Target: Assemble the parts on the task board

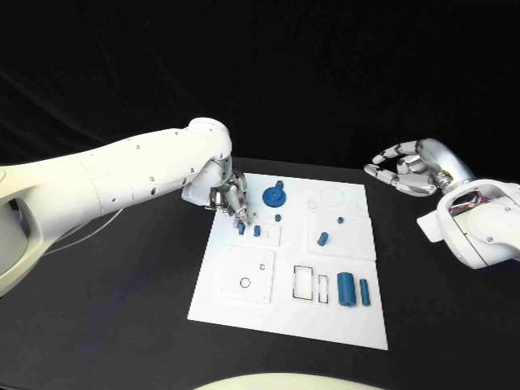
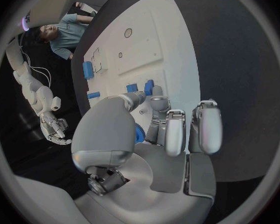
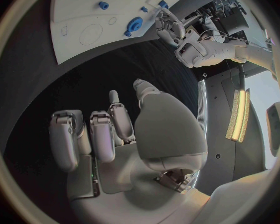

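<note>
Starting at the near end of the task board [image 1: 286, 329], two blue cylinders [image 1: 347, 288] lie side by side just beside a pair of narrow rectangular slots [image 1: 310, 283], and the square plate with a round hole [image 1: 247, 278] next to them carries nothing, so this end looks mostly unfinished. Farther up, a small blue peg [image 1: 323, 238] sits alone near the middle of the board, and two short blue pieces [image 1: 249, 231] stand close together right under the left hand [image 1: 226, 197]. That hand reaches down over the board's left edge with its fingers pointing at those pieces; whether the fingertips pinch one, merely touch one or do neither is not clear from the head or left wrist view. Beyond them a blue gear-like disc [image 1: 275, 194] lies at the far end, near faint round outlines that seem unfilled. The right hand [image 1: 405, 168] hovers off the board's far right corner, well apart from every part, fingers curled inward around nothing. By my reading the assembly is early: several parts lie loose and most recesses are open.
</note>
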Robot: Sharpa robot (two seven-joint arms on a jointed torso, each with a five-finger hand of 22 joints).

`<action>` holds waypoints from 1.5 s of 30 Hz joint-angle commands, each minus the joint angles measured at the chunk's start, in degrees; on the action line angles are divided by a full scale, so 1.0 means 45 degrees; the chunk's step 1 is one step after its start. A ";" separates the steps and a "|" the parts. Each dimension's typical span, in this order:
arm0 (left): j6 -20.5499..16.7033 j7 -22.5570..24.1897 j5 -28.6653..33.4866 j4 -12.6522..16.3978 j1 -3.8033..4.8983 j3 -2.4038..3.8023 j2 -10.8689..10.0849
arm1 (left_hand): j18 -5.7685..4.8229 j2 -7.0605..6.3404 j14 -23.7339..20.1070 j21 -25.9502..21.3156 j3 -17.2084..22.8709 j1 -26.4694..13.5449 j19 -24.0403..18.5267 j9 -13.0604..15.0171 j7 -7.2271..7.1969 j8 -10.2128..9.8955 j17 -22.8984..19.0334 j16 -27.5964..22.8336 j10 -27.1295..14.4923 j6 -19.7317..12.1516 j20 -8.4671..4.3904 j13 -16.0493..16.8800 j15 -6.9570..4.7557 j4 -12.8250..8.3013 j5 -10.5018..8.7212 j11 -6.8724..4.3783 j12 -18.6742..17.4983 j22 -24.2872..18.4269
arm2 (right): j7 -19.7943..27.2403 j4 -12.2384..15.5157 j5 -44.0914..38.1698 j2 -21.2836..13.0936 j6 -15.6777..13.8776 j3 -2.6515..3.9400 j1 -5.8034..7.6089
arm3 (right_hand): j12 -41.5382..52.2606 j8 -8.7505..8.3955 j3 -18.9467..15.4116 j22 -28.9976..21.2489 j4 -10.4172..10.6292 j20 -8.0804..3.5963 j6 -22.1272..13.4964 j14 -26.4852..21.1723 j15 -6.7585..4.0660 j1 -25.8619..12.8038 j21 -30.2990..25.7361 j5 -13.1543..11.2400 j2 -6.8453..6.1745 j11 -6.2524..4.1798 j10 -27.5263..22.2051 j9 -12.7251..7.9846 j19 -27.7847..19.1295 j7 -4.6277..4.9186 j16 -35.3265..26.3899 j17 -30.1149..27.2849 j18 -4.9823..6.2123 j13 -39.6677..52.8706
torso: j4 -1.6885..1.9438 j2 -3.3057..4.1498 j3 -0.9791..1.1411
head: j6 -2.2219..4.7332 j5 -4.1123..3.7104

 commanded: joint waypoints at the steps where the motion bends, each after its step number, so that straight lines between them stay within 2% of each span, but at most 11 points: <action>1: 0.0289 -0.0025 0.0064 0.0002 -0.0025 -0.0010 0.0037 | 0.0047 0.0021 0.1243 0.0066 0.0065 0.0107 0.0070 0.0010 -0.0004 -0.0042 0.3121 0.0056 0.0078 0.0067 0.0001 0.0020 -0.0098 0.0019 0.0025 -0.0021 0.0066 0.1025 | 0.0078 0.0017 -0.0136 0.0005 0.0137 0.0000 -0.0006 | 0.0006 0.0059 -0.0075 0.2691 -0.0008 -0.0078 0.0075 0.0972 -0.0094 -0.0082 -0.0049 0.0075 0.0007 -0.0064 0.0021 0.0021 0.0719 -0.0010 -0.0082 0.1896 0.0173 0.0213 | -0.0001 0.0000 0.0003 | 0.0005 -0.0008; 10: 0.0304 -0.0032 0.0104 -0.0022 -0.0088 -0.0022 0.0067 | 0.0036 0.0049 0.1260 0.0092 0.0414 0.0338 0.0104 0.0049 -0.0061 -0.0049 0.3168 0.0083 0.0152 0.0125 -0.0033 0.0056 -0.0148 -0.0231 0.0023 -0.0075 0.0084 0.1072 | 0.0079 0.0028 -0.0136 -0.0009 0.0137 0.0000 -0.0006 | 0.0006 0.0059 -0.0075 0.2691 -0.0008 -0.0078 0.0075 0.0972 -0.0094 -0.0082 -0.0049 0.0075 0.0007 -0.0064 0.0021 0.0021 0.0719 -0.0010 -0.0082 0.1896 0.0173 0.0213 | -0.0009 -0.0005 0.0004 | -0.0011 -0.0008; 15: 0.0216 -0.0030 0.0264 0.0000 -0.0107 -0.0025 0.0056 | 0.0027 0.0048 0.1279 0.0115 0.1460 0.0848 0.0136 0.0178 -0.0122 -0.0023 0.3223 0.0115 0.0244 0.0143 -0.0106 0.0024 -0.0231 -0.1133 0.0028 -0.0145 0.0012 0.1121 | 0.0080 0.0028 -0.0137 -0.0013 0.0137 0.0000 -0.0006 | 0.0006 0.0059 -0.0075 0.2691 -0.0008 -0.0078 0.0075 0.0972 -0.0094 -0.0082 -0.0049 0.0075 0.0007 -0.0064 0.0021 0.0021 0.0719 -0.0010 -0.0082 0.1896 0.0173 0.0213 | -0.0005 -0.0002 0.0003 | -0.0012 -0.0014; 16: 0.0181 -0.0029 0.0328 0.0006 -0.0110 -0.0025 0.0051 | 0.0025 0.0076 0.1286 0.0118 0.1855 0.1047 0.0142 0.0246 -0.0140 0.0012 0.3243 0.0126 0.0278 0.0113 -0.0123 0.0018 -0.0256 -0.1529 0.0059 -0.0168 -0.0013 0.1132 | 0.0080 0.0026 -0.0137 -0.0013 0.0136 0.0000 -0.0006 | 0.0006 0.0059 -0.0075 0.2691 -0.0008 -0.0078 0.0075 0.0972 -0.0094 -0.0082 -0.0049 0.0075 0.0007 -0.0064 0.0021 0.0021 0.0719 -0.0010 -0.0082 0.1896 0.0173 0.0213 | -0.0008 -0.0004 0.0004 | -0.0009 -0.0014; 17: 0.0145 -0.0028 0.0386 0.0012 -0.0113 -0.0025 0.0046 | 0.0025 0.0070 0.1286 0.0119 0.1969 0.1035 0.0144 0.0276 -0.0143 0.0028 0.3244 0.0127 0.0293 0.0095 -0.0130 0.0013 -0.0232 -0.1630 0.0059 -0.0163 -0.0024 0.1135 | 0.0080 0.0025 -0.0137 -0.0013 0.0136 0.0000 -0.0006 | 0.0006 0.0059 -0.0075 0.2691 -0.0008 -0.0078 0.0075 0.0972 -0.0094 -0.0082 -0.0049 0.0075 0.0007 -0.0064 0.0021 0.0021 0.0719 -0.0010 -0.0082 0.1896 0.0173 0.0213 | -0.0010 -0.0004 0.0003 | -0.0011 -0.0011; 19: 0.0070 -0.0026 0.0514 0.0022 -0.0118 -0.0026 0.0035 | 0.0020 0.0113 0.1288 0.0132 0.2558 0.1174 0.0158 0.0435 -0.0050 0.0145 0.3250 0.0131 0.0357 0.0037 -0.0151 0.0008 -0.0219 -0.2203 0.0122 -0.0143 -0.0067 0.1160 | 0.0082 0.0023 -0.0137 -0.0013 0.0134 0.0000 -0.0006 | 0.0006 0.0059 -0.0075 0.2691 -0.0008 -0.0078 0.0075 0.0972 -0.0094 -0.0082 -0.0049 0.0075 0.0007 -0.0064 0.0021 0.0021 0.0719 -0.0010 -0.0082 0.1896 0.0173 0.0213 | -0.0013 -0.0004 0.0002 | -0.0012 -0.0010; 22: -0.0045 -0.0023 0.0665 0.0037 -0.0124 -0.0026 0.0019 | 0.0017 0.0131 0.1289 0.0141 0.2700 0.1167 0.0168 0.0477 -0.0054 0.0172 0.3252 0.0132 0.0373 0.0019 -0.0150 0.0003 -0.0211 -0.2326 0.0147 -0.0122 -0.0077 0.1174 | 0.0084 0.0017 -0.0137 -0.0013 0.0131 0.0000 -0.0006 | 0.0006 0.0059 -0.0075 0.2691 -0.0008 -0.0078 0.0075 0.0972 -0.0094 -0.0082 -0.0049 0.0075 0.0007 -0.0064 0.0021 0.0021 0.0719 -0.0010 -0.0082 0.1896 0.0173 0.0213 | -0.0012 -0.0003 0.0002 | -0.0011 -0.0016; 23: -0.0087 -0.0021 0.0721 0.0043 -0.0127 -0.0026 0.0012 | 0.0017 0.0158 0.1289 0.0145 0.2922 0.1172 0.0169 0.0538 -0.0024 0.0212 0.3253 0.0132 0.0387 0.0004 -0.0149 -0.0009 -0.0202 -0.2527 0.0194 -0.0106 -0.0098 0.1180 | 0.0085 0.0012 -0.0137 -0.0012 0.0129 0.0000 -0.0006 | 0.0006 0.0059 -0.0075 0.2691 -0.0008 -0.0078 0.0075 0.0972 -0.0094 -0.0082 -0.0049 0.0075 0.0007 -0.0064 0.0021 0.0021 0.0719 -0.0010 -0.0082 0.1896 0.0173 0.0213 | -0.0009 -0.0003 0.0002 | -0.0014 -0.0021; 36: -0.0765 0.0012 0.1514 0.0406 -0.0147 -0.0011 -0.0308 | 0.0020 0.0165 0.1287 0.0145 0.3268 0.1107 0.0161 0.0659 -0.0005 0.0298 0.3248 0.0129 0.0453 0.0040 -0.0142 0.0013 -0.0183 -0.2860 0.0217 -0.0090 -0.0092 0.1181 | 0.0099 -0.0059 -0.0137 -0.0014 0.0093 0.0000 -0.0006 | -0.0002 0.0067 -0.0098 0.2686 -0.0008 -0.0085 0.0080 0.0969 -0.0099 -0.0064 -0.0062 0.0093 0.0029 -0.0069 0.0020 0.0020 0.0714 -0.0015 -0.0089 0.1882 0.0176 0.0205 | 0.0007 -0.0017 0.0006 | 0.0001 -0.0010; 41: -0.1327 0.0053 0.1762 0.0873 -0.0147 0.0036 -0.0659 | 0.0017 0.0138 0.1293 0.0157 0.3384 0.1105 0.0174 0.0699 -0.0005 0.0327 0.3265 0.0139 0.0493 0.0072 -0.0141 0.0051 -0.0185 -0.2983 0.0220 -0.0093 -0.0069 0.1201 | 0.0110 -0.0096 -0.0137 -0.0012 0.0071 0.0000 -0.0006 | 0.0007 0.0067 -0.0101 0.2692 -0.0006 -0.0085 0.0081 0.0969 -0.0100 -0.0067 -0.0055 0.0092 0.0029 -0.0069 0.0029 0.0020 0.0719 -0.0015 -0.0089 0.1882 0.0174 0.0215 | 0.0014 -0.0028 0.0001 | 0.0008 0.0008; 45: -0.2244 0.0130 0.1863 0.1595 -0.0145 0.0070 -0.1174 | 0.0009 0.0104 0.1299 0.0178 0.3477 0.1108 0.0196 0.0729 -0.0009 0.0349 0.3283 0.0150 0.0532 0.0111 -0.0143 0.0071 -0.0190 -0.3075 0.0222 -0.0099 -0.0054 0.1232 | 0.0121 -0.0127 -0.0137 -0.0018 0.0051 0.0000 -0.0006 | 0.0006 0.0068 -0.0104 0.2689 -0.0003 -0.0085 0.0082 0.0968 -0.0100 -0.0071 -0.0059 0.0091 0.0030 -0.0069 0.0029 0.0020 0.0716 -0.0015 -0.0092 0.1875 0.0175 0.0214 | 0.0043 -0.0041 0.0006 | 0.0020 0.0024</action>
